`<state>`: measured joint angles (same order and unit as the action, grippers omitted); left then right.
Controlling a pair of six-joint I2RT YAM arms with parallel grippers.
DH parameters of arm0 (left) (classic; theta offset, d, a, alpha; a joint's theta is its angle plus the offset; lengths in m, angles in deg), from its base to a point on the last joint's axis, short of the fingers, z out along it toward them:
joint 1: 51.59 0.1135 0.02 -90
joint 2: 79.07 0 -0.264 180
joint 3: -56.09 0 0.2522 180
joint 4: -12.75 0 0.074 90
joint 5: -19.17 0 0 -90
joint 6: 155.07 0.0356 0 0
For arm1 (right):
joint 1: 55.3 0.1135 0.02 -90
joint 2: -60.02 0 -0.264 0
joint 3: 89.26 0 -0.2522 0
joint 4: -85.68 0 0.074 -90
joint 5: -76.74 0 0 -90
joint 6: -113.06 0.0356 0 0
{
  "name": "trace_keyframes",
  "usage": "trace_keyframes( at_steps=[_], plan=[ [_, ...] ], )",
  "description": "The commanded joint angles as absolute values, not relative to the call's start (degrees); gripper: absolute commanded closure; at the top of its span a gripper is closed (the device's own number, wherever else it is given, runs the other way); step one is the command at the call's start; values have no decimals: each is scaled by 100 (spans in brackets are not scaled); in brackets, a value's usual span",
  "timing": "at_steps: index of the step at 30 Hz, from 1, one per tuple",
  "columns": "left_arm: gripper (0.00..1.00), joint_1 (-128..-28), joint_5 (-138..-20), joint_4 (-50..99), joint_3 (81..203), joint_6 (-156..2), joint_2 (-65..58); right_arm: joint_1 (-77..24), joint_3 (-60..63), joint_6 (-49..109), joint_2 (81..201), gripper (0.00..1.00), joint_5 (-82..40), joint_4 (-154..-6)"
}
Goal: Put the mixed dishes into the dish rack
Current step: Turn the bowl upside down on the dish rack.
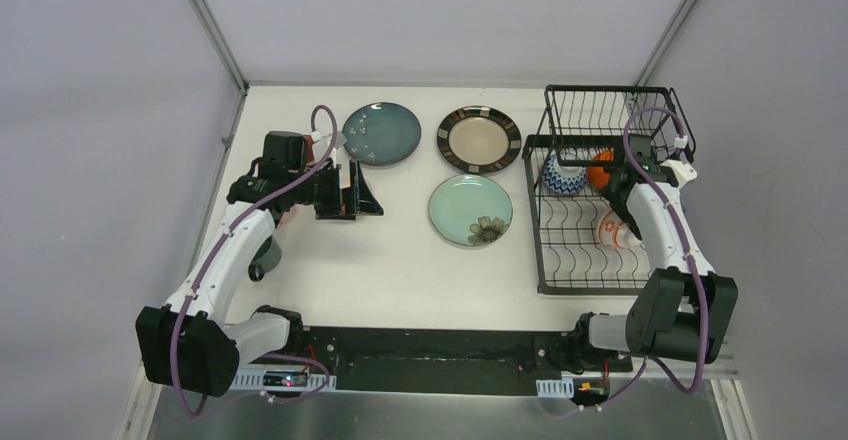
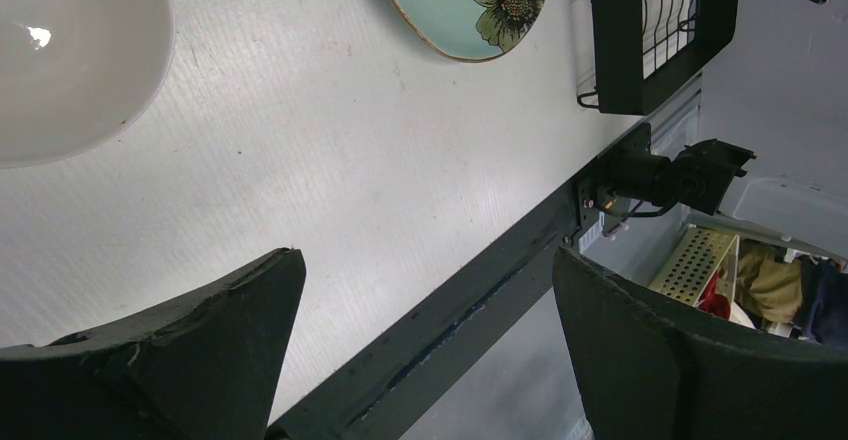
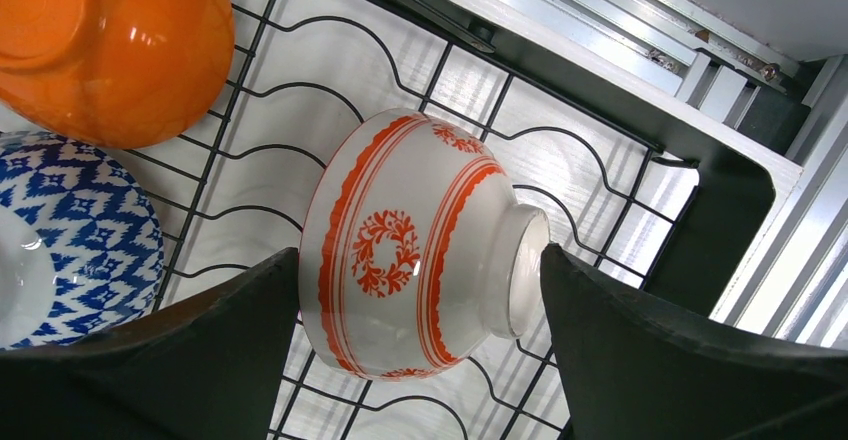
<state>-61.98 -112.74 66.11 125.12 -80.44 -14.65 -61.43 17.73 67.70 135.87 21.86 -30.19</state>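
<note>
The black wire dish rack [image 1: 541, 222] stands at the right. On its slotted tray are a blue-patterned bowl [image 1: 563, 173], an orange bowl [image 3: 110, 40] and a red-patterned white bowl [image 3: 400, 190] lying on its side. My right gripper [image 3: 420, 252] is open, its fingers straddling that bowl from rim to foot. Three plates lie flat on the table: dark teal [image 1: 381, 133], dark-rimmed beige [image 1: 479, 140] and mint green with a flower [image 1: 470, 209]. My left gripper [image 1: 360, 192] is open and empty, just below the teal plate. A white bowl [image 2: 60, 50] sits near it.
The rack's raised basket tier [image 1: 610, 110] is behind the right wrist. In the left wrist view the rack's corner [image 2: 640, 50] and the table's black front rail [image 2: 480, 290] show. Grey walls close in the back and both sides.
</note>
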Motion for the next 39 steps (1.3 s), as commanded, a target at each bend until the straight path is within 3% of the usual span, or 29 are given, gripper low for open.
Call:
trace_keyframes(
  at_steps=[1,22,31,39],
  plan=[
    [1,-6161,-11224,6589,12706,-7889,-1621,-6155,1397,6740,13297,11,2447,-3236],
    [1,-6161,-11214,6624,12700,-7878,-1629,-6162,1086,6905,12856,10,2218,-3316],
    [1,-6161,-11295,6610,12702,-7887,-1717,-6160,1656,6602,11863,20,1528,-3849],
    [1,-6161,-11417,6574,12687,-7935,-1689,-6162,1850,6735,11457,20,1505,-3493]
  ],
)
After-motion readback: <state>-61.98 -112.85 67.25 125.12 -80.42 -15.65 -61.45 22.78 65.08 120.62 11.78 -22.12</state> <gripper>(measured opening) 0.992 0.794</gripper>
